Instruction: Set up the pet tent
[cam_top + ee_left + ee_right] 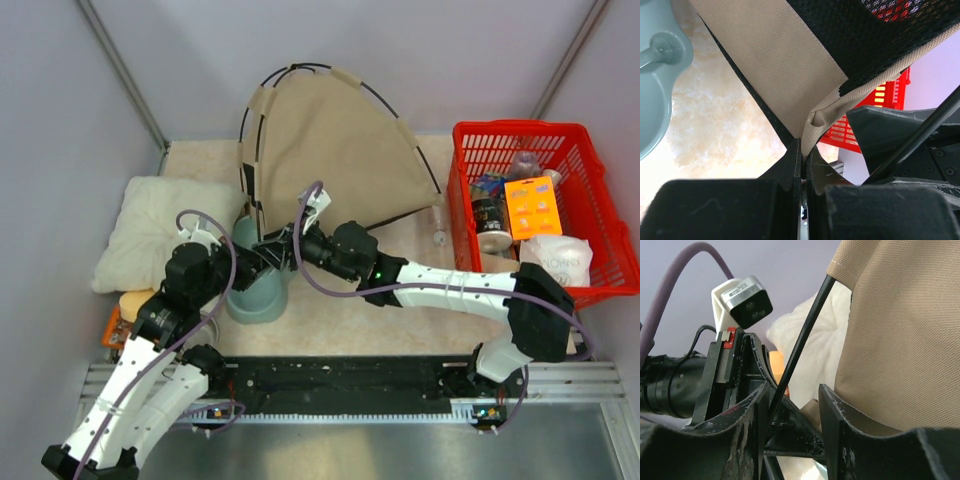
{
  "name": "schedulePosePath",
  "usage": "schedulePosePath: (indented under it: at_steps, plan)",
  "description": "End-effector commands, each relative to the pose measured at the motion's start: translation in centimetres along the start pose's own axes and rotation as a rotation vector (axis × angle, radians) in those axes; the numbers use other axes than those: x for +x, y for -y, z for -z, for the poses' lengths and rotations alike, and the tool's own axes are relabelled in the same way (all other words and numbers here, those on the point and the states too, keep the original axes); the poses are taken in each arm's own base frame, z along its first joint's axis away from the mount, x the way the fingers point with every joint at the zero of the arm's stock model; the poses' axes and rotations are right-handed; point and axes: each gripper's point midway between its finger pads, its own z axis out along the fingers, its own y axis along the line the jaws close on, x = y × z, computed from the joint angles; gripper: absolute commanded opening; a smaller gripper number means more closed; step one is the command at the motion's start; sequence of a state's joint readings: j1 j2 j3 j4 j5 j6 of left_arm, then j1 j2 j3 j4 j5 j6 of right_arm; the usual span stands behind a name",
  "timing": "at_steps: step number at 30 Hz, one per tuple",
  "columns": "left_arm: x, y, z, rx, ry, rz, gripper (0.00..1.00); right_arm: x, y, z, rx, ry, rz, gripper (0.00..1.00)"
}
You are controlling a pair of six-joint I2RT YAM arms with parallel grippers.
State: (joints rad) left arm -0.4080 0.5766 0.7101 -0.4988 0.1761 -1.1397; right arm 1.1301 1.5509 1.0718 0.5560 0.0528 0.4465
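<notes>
The pet tent [330, 150] is a tan fabric shell with thin black poles, standing tilted at the back middle of the table. My left gripper [262, 252] is at its near left corner. In the left wrist view that gripper [804, 150] is shut on a tan fabric edge strip of the tent [775, 60]. My right gripper [288, 245] is right beside it. In the right wrist view it [792, 395] stands open, and a black tent pole [807, 330] runs down between its jaws, close to the left finger. The tent fabric [900, 330] hangs just to the right.
A cream pillow [160, 235] lies at the left. A teal bowl [255, 290] sits under the two grippers. A red basket [600, 200] with several items stands at the right. An orange item [125, 310] lies near the left arm's base.
</notes>
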Motion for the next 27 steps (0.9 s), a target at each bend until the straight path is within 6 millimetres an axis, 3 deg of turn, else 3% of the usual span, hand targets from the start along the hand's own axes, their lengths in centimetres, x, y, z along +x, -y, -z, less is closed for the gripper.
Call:
schedulePosePath:
  at_steps: [1,4,14,19,23,27]
  plan:
    - [-0.6,0.4,0.5,0.022,0.032,-0.031,0.00,-1.3,-1.8,0.6,-0.040,-0.043,0.022,0.40]
    - [-0.5,0.2,0.5,0.023,0.034,-0.034,0.00,-0.8,-2.6,0.5,-0.077,-0.091,0.029,0.32]
    - [-0.3,0.0,0.6,0.019,0.024,-0.057,0.00,1.6,-3.3,-0.6,-0.115,-0.232,0.019,0.30]
    - [-0.3,0.0,0.7,0.019,0.024,-0.072,0.00,2.3,-3.5,-1.1,-0.135,-0.273,0.009,0.00]
    - [-0.2,-0.1,1.0,0.024,0.025,-0.091,0.00,1.3,-3.2,-1.3,-0.109,-0.224,0.008,0.00]
    - [0.0,-0.3,1.3,0.061,0.031,-0.172,0.00,-1.6,-1.4,-0.7,-0.008,-0.057,-0.010,0.00]
